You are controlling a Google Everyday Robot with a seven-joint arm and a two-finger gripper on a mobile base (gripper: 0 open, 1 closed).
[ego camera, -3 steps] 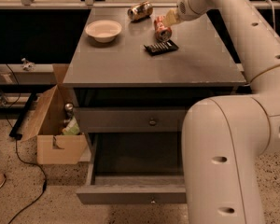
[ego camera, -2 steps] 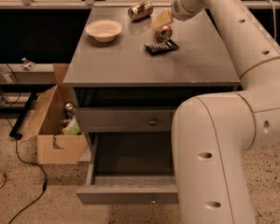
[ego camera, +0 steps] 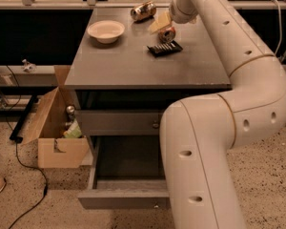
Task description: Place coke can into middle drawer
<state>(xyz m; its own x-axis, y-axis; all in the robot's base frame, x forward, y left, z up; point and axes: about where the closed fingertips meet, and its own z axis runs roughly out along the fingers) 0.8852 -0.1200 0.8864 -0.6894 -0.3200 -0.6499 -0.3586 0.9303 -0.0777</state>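
Observation:
The coke can (ego camera: 167,34), red with a silver end, is at the back right of the cabinet top, just behind a flat black object (ego camera: 165,48). My gripper (ego camera: 162,24) reaches in from the right and sits right at the can's upper part, touching or overlapping it. The middle drawer (ego camera: 125,198) is pulled out at the bottom of the cabinet, its small knob (ego camera: 156,205) on the front panel. The inside that shows is bare. My arm covers its right part.
A brownish-gold can (ego camera: 143,11) lies at the back of the top, left of my gripper. A white bowl (ego camera: 106,31) sits at the back left. The upper knobbed drawer (ego camera: 119,123) is closed. An open cardboard box (ego camera: 57,137) stands on the floor at the left.
My gripper has moved left and down over the coke can. The can now shows only its lower part, with its silver end facing the camera.

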